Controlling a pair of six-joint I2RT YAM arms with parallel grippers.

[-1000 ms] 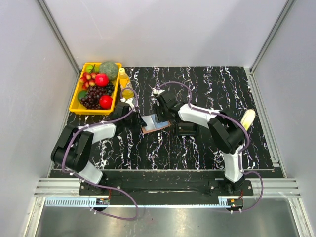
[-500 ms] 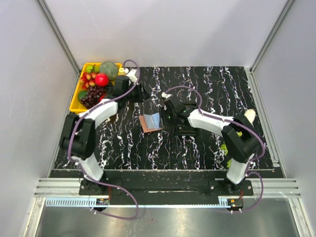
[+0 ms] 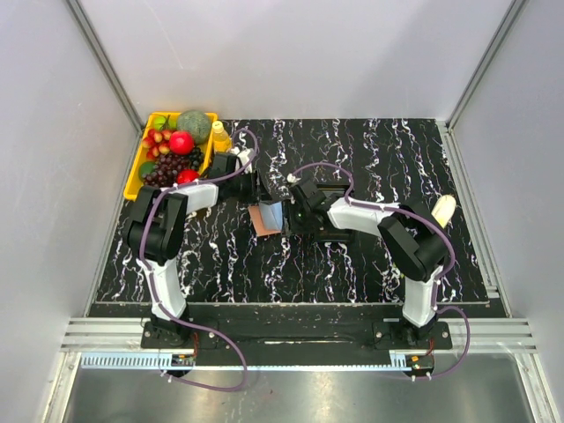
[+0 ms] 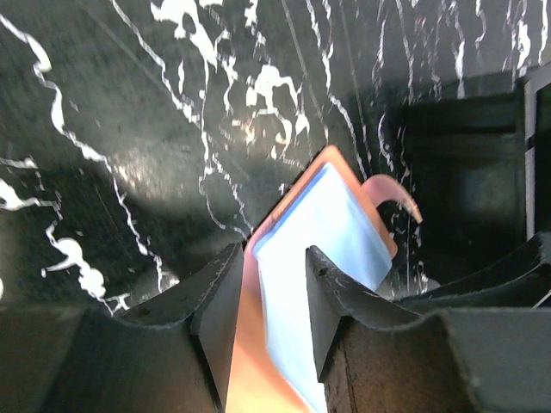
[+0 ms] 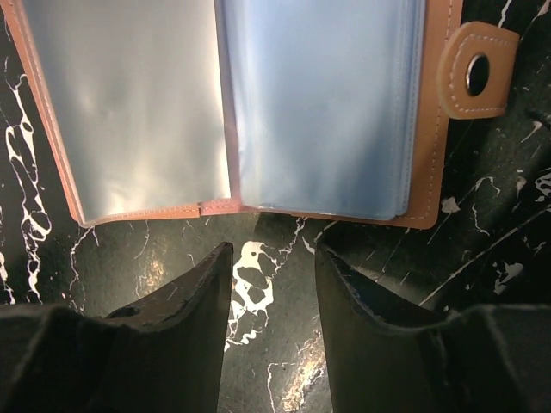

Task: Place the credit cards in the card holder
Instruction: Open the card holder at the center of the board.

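- Card holder [image 3: 267,218] lies open on black marbled table [image 3: 370,150], mid-table, between the two grippers.
- L gripper [image 4: 274,254]: narrow gap, fingers either side of one brown cover plus pale blue sleeves. Looks pinched. That leaf rises toward the wrist cam.
- R gripper [image 5: 273,249]: fingers moderately apart, nothing between them. Tips sit just short of holder's near edge, over bare table.
- Surroundings: black box [image 3: 328,233] just right of holder, partly under R arm. Yellow tray [image 3: 132,181] of fruit at far left, well apart. Small yellow bottle [image 3: 220,137] beside tray. Banana [image 3: 443,211] at far right.
- Both arms crowd the holder from above, so top view shows only part of it.
- Orientation, R wrist view: holder spread wide, long axis across the view. Fold runs straight away from the fingers. Clear sleeves face up.
- Snap tab [image 5: 476,69] sticks out at far right corner. In L wrist view it curls upward.
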